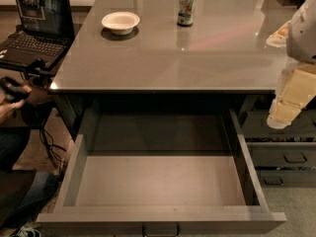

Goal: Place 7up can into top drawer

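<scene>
7up can is standing upright on the far tabletop; top drawer is lying open below. gripper is hanging at the right edge, well apart, fully open. advised: grasping the can mid-body, keeping it upright.

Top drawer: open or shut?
Open: top drawer pulled out, floor visible. 7up can stands on the counter; gripper hangs at its right end.

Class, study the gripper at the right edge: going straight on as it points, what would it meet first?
The gripper, at the right edge, points downward; it would probably meet the stacked side drawers first, though depth is unclear.
</scene>
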### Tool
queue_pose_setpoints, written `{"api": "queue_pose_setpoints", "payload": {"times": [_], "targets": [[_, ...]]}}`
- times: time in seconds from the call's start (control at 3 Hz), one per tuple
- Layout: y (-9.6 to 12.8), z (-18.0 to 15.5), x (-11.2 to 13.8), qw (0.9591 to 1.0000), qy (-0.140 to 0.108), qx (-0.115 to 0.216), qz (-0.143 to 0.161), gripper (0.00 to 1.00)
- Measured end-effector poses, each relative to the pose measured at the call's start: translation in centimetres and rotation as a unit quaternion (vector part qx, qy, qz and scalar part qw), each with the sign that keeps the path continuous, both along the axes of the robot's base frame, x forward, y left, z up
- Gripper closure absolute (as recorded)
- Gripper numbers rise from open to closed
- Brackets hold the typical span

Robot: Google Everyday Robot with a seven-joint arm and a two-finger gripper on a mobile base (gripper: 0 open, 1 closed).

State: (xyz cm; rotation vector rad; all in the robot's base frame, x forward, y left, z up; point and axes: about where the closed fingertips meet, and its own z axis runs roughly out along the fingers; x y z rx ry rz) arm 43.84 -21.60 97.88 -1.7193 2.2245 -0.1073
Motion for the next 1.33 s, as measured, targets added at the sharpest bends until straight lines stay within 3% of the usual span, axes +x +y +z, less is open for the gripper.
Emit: {"api": "queue_pose_setpoints", "payload": {"times": [0.67, 1.0, 1.33], "targets": [[0.6, 0.8, 1.4, 1.0, -0.007, 0.002, 0.003, 0.0], [0.7, 1.5, 3.0, 0.9978, -0.04, 0.05, 0.017, 0.0], [-0.2, 3.0, 8.7, 0.9883, -0.101, 0.115, 0.0, 0.0]]}}
